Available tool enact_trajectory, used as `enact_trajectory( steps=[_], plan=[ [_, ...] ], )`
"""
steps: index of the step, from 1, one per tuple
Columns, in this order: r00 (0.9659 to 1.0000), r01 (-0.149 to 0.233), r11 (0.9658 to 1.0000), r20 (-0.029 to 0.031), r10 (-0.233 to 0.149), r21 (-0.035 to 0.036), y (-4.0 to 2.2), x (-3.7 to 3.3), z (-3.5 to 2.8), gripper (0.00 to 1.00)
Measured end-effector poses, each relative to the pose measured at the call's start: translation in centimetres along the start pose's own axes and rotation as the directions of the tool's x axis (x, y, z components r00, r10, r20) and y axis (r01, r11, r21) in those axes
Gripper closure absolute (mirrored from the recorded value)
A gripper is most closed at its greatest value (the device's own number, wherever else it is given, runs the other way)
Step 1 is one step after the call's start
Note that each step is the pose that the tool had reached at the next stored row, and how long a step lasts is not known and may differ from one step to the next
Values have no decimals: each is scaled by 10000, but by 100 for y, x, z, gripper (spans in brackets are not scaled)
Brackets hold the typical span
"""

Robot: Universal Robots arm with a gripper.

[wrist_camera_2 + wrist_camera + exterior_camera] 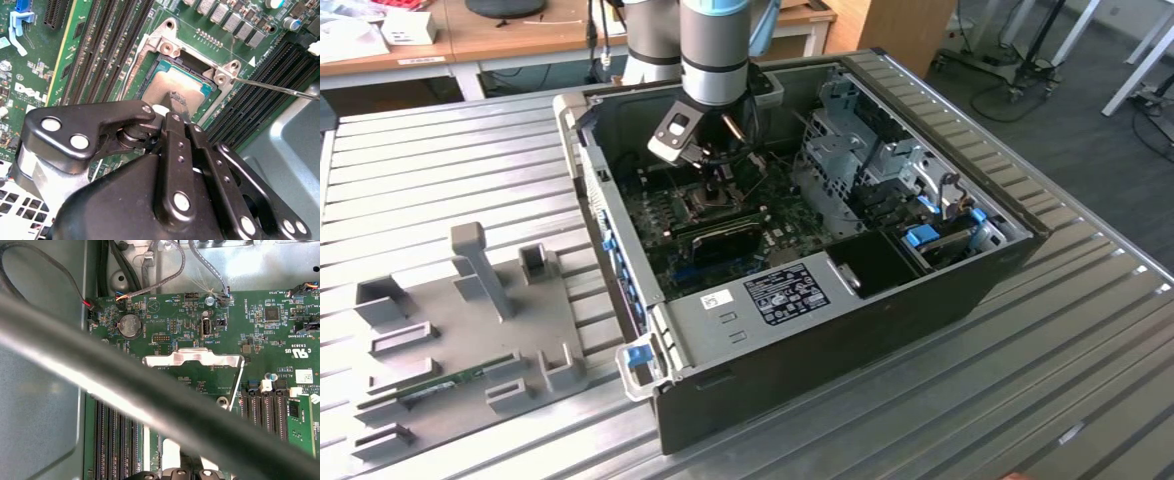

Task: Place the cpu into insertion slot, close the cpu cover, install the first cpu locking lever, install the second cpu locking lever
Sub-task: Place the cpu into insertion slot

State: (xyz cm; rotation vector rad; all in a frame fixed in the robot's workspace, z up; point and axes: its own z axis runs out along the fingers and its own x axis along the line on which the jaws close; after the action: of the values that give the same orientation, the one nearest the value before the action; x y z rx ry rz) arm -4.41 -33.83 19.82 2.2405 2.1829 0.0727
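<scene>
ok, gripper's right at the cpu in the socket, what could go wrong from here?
The gripper sits right at the cpu in the insertion slot; whether the chip lies flush is unclear, so pressing might skew it.
The cpu cover stands open close by; a sideways move could knock it.
A thin locking lever juts out beside the slot and might snag.

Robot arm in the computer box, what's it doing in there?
The black gripper reaches down into the open dark computer case, over the green motherboard. The small square silvery-grey cpu lies in the dark, silver-rimmed insertion slot, right under the gripper. The thin silvery metal cpu cover is not closed yet.
</scene>
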Motion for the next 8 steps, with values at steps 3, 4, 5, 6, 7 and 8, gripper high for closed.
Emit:
enact_trajectory(
  steps=[3, 4, 5, 6, 7, 8],
  plan=[
    [10000, 1, 10000, 1, -1, 1, 0, 0, 0, 89],
    [10000, 0, 10000, 0, 0, 0, 0, 0, 1, 89],
    [10000, 0, 10000, 0, 0, 1, 0, 0, 1, 89],
    [10000, 0, 10000, 1, 0, 1, 0, 0, 2, 89],
    [10000, 0, 10000, 1, 0, 1, 0, 0, 2, 89],
    [10000, 0, 10000, 1, 0, 1, 0, 0, 2, 89]
  ],
)
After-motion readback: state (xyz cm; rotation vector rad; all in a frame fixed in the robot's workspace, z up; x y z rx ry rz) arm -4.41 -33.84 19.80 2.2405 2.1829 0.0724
